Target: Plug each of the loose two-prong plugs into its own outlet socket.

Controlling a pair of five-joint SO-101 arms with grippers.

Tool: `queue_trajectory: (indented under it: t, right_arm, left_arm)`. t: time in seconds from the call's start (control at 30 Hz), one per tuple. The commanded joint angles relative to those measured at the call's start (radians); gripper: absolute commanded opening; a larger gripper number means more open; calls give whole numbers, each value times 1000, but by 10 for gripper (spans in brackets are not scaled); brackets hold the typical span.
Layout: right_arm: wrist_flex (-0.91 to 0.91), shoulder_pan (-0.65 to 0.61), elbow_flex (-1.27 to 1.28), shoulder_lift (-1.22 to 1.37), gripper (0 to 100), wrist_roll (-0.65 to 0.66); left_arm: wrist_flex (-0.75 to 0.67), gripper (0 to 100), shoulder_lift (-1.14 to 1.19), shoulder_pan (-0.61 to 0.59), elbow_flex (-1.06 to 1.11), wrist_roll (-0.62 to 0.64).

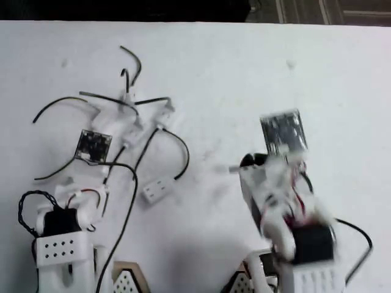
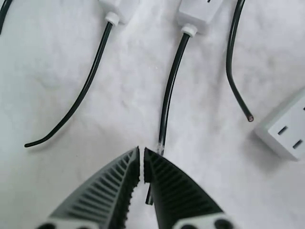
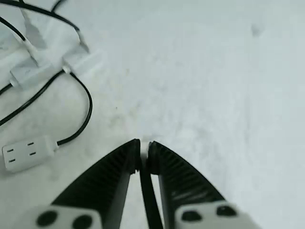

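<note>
Several white two-prong plugs (image 1: 130, 139) with black cords lie tangled at the table's back left. A white outlet socket (image 1: 157, 190) lies nearer the front, its slots facing up. In the left wrist view my left gripper (image 2: 141, 160) is shut, its tips touching just above the cloth. The cord (image 2: 169, 95) of one plug (image 2: 198, 12) runs underneath it and is not pinched. The socket (image 2: 286, 133) lies off to one side. My right gripper (image 3: 143, 152) is shut on a small white plug, over bare table. The socket (image 3: 26, 152) and two plugs (image 3: 78, 61) lie well away from it.
A black square camera board with pale dots sits on the left arm. The left arm (image 1: 58, 238) stands at the front left, the right arm (image 1: 287, 201) at the front right. White cloth covers the table (image 1: 244, 79).
</note>
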Motion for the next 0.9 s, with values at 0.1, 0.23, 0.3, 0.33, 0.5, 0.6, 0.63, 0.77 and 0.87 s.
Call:
queue_trajectory:
  t: [0.1,0.23,0.3,0.33,0.5,0.6,0.63,0.77,0.87]
  right_arm:
    - [-51,7,-12,-134,22,133]
    - [-183,5,61,8,96,127]
    - [-260,-15,95,110,186,77]
    - [-285,-28,106,160,228,51]
    - [-309,-139,78,321,326,5]
    - [-303,-159,63,312,326,5]
    - [-285,-162,63,303,326,5]
    - [-157,-160,78,320,309,8]
    - [-124,-157,115,377,254,12]
  left_arm:
    - [-18,46,-15,4,-5,-9]
    - [-17,46,-15,4,-5,-9]
    - [-17,46,-15,4,-5,-9]
    - [-17,46,-15,4,-5,-9]
    - [-17,46,-15,4,-5,-9]
    - [-17,46,-15,4,-5,-9]
    - [-17,46,-15,4,-5,-9]
    - [-17,46,-15,4,-5,-9]
    - [-17,46,-15,4,-5,-11]
